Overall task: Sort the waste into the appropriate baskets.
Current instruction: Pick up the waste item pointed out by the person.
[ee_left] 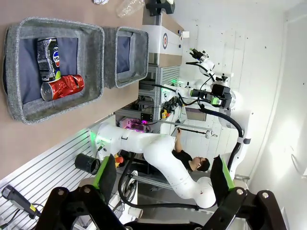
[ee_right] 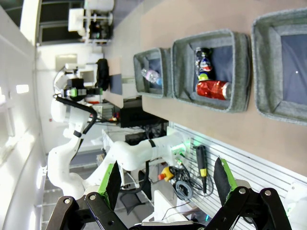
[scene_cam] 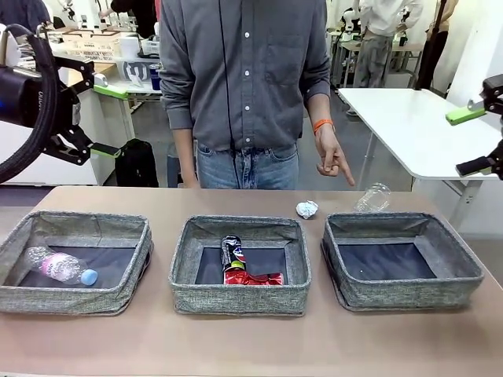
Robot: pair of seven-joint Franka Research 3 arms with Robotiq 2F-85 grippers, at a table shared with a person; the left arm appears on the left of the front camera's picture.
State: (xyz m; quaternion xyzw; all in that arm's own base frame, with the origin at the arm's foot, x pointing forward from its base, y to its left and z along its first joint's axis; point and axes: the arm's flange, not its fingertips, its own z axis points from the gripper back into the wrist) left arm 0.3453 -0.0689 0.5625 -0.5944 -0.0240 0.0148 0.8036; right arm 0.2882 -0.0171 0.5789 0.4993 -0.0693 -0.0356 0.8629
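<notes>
Three grey woven baskets stand in a row. The left basket [scene_cam: 63, 299] holds a clear plastic bottle [scene_cam: 61, 267] with a blue cap. In the middle basket [scene_cam: 236, 299] lie a dark printed can [scene_cam: 233, 253] and a crushed red can [scene_cam: 253, 277]. Nothing lies in the right basket [scene_cam: 409, 295]. Behind them on the table rest a silver foil ball [scene_cam: 306, 209] and a second clear bottle [scene_cam: 372, 198]. My left gripper [scene_cam: 106, 116] hangs open, high at the far left. High at the far right, my right gripper [scene_cam: 471, 140] is open too. Both are far from the waste.
A person stands at the far side, one hand [scene_cam: 334, 161] pointing down toward the clear bottle and foil ball. The left wrist view shows both cans [ee_left: 55, 72] in the middle basket [ee_left: 91, 57]. In the right wrist view all three baskets [ee_right: 240, 72] show.
</notes>
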